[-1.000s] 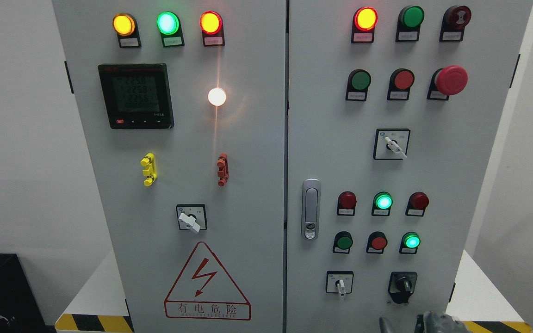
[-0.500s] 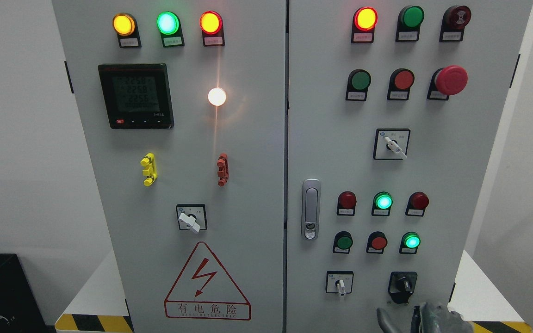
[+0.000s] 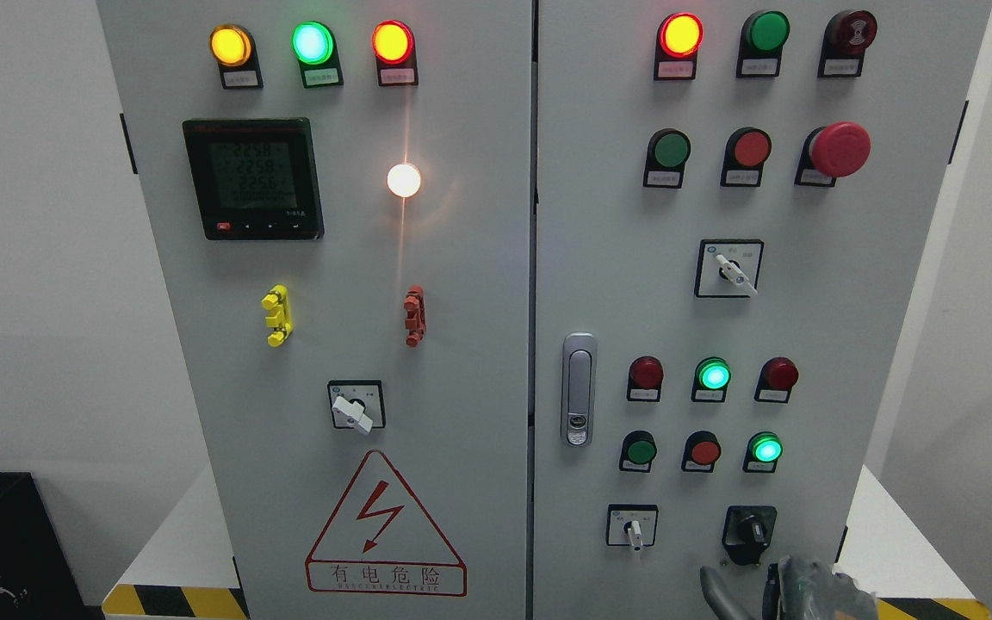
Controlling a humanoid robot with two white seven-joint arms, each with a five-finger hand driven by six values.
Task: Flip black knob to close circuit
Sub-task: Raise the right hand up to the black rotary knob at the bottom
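Note:
The black knob [image 3: 751, 529] sits on a black plate at the lower right of the grey cabinet's right door [image 3: 806, 327], its handle slanted toward the upper left. My right hand [image 3: 750, 584] rises from the bottom edge just below the knob, apart from it. One grey finger [image 3: 714, 589] stands away from the rest of the hand [image 3: 815, 587], and nothing is held. Most of the hand is cut off by the picture's edge. The left arm does not show.
A small white-handled selector [image 3: 633, 528] sits left of the knob, with a row of red and green buttons [image 3: 704, 450] above. A silver door latch [image 3: 579, 389] is on the door's left side. A yellow-black striped edge [image 3: 935, 608] runs along the base.
My right hand has risen a little from the bottom edge and shifted slightly left, closer under the black knob. The knob and the panel lights are unchanged.

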